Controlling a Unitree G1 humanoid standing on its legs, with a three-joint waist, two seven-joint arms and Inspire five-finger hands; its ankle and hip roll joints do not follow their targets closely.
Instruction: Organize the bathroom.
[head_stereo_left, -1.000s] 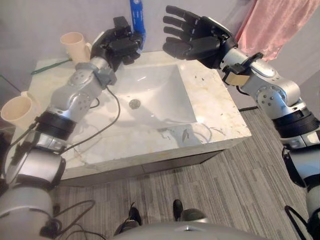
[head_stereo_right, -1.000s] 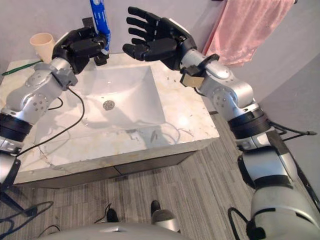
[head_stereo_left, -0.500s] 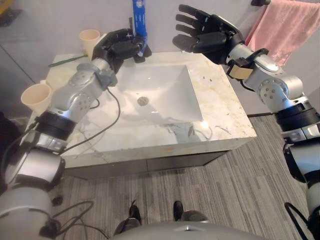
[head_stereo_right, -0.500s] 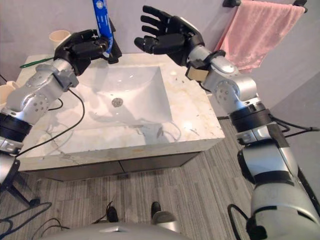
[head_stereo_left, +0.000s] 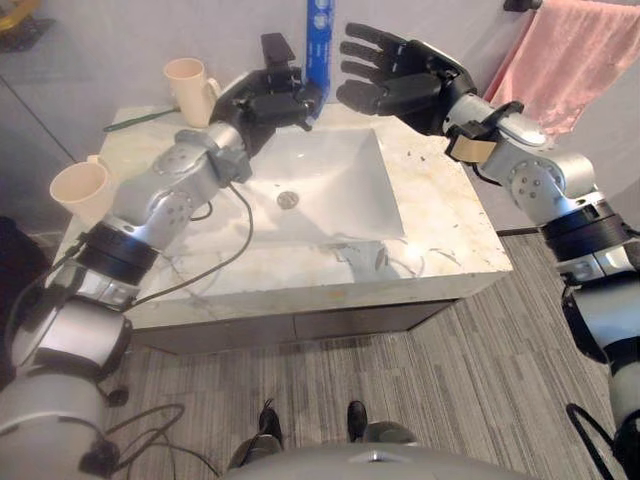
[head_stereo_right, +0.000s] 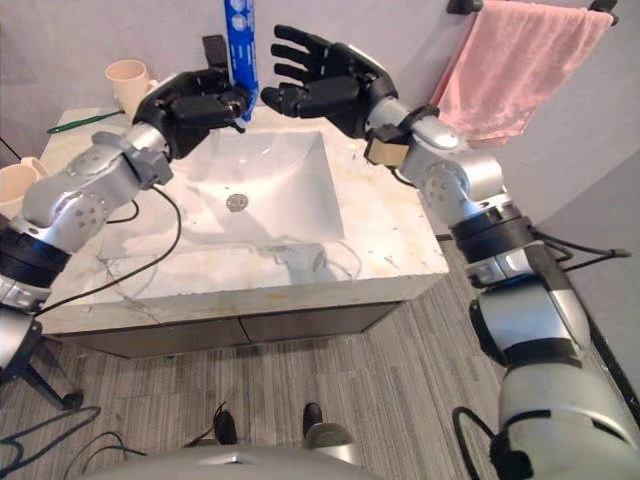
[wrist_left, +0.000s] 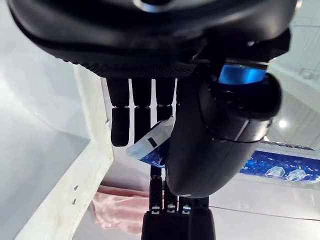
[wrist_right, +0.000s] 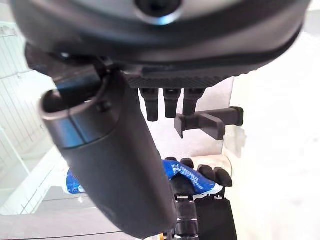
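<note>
A blue toothpaste tube (head_stereo_left: 319, 40) stands upright above the back edge of the white sink (head_stereo_left: 330, 205), and my left hand (head_stereo_left: 270, 97) is shut on its lower end. The left wrist view has the tube (wrist_left: 150, 150) pinched between thumb and fingers. My right hand (head_stereo_left: 400, 80) hovers just to the right of the tube, open, fingers spread and palm turned toward it, not touching. In the right wrist view the tube (wrist_right: 187, 175) lies past the straight fingers (wrist_right: 170, 102).
Two beige cups stand on the marble counter (head_stereo_left: 445, 225), one at the back left (head_stereo_left: 188, 88), one at the left edge (head_stereo_left: 80, 190). A green toothbrush (head_stereo_left: 140, 118) lies near the back cup. A black faucet (head_stereo_left: 275, 45) rises behind the sink. A pink towel (head_stereo_left: 580, 50) hangs at right.
My left hand has carried the tube to the right, closer to the right hand. The right hand has come slightly left and stays open.
</note>
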